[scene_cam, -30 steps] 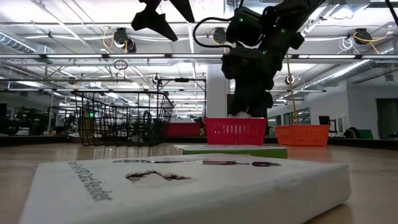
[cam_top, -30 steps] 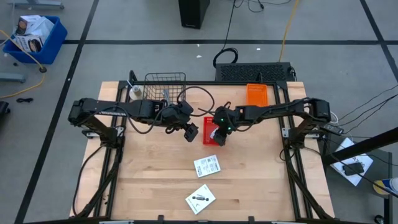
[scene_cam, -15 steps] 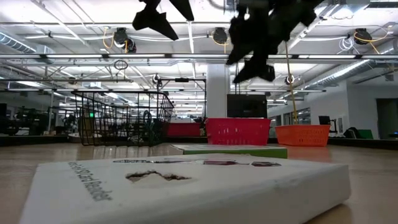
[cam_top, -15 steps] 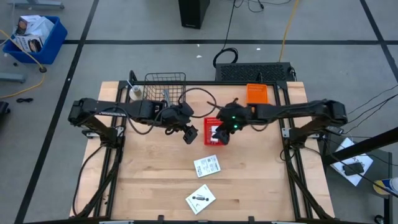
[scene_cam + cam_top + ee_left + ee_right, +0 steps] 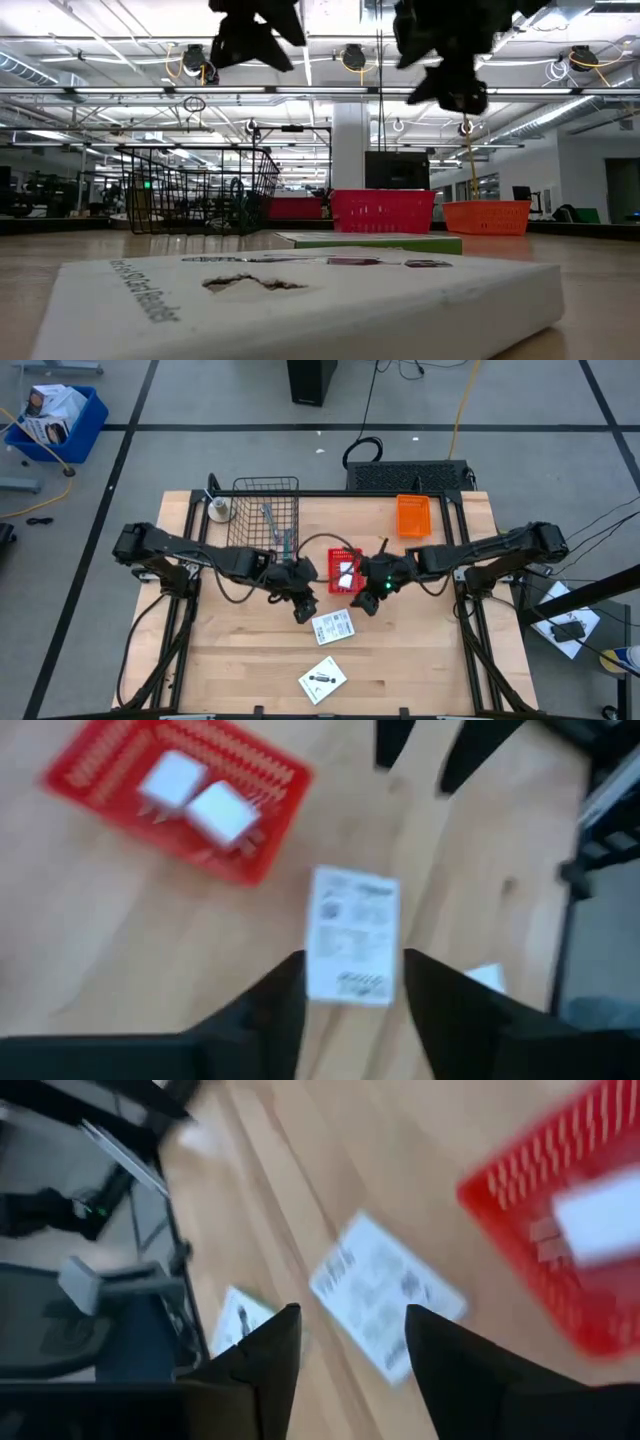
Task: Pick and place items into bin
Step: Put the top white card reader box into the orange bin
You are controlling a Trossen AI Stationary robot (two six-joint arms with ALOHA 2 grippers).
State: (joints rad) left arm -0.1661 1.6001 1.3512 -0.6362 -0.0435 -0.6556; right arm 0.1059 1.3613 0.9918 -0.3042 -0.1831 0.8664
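Both grippers hang open above the table and touch nothing. My left gripper [image 5: 303, 607] [image 5: 350, 995] hovers just left of the upper white printed packet [image 5: 333, 626] [image 5: 352, 935], which lies flat on the wood. My right gripper [image 5: 370, 600] [image 5: 350, 1350] hangs just to that packet's [image 5: 385, 1295] right. The second packet [image 5: 322, 679] [image 5: 240, 1320] lies flat nearer the near edge. Two small white blocks [image 5: 175, 780] [image 5: 222, 812] rest inside the red bin [image 5: 345, 570] [image 5: 250, 870]. A grey tool [image 5: 268, 517] and a teal stick [image 5: 284, 543] lie in the wire basket [image 5: 265, 485].
An orange bin [image 5: 413, 515] stands at the far right of the table and a white round object [image 5: 217, 509] sits beside the wire basket. In the low view both grippers [image 5: 250, 40] [image 5: 450, 75] hang high above the wood, with bare board around the packets.
My right gripper has risen out of the red bin and moved toward the near edge, ending right of the upper packet. My left gripper has moved toward the near edge and now hangs just left of that packet. The packets have stayed where they were.
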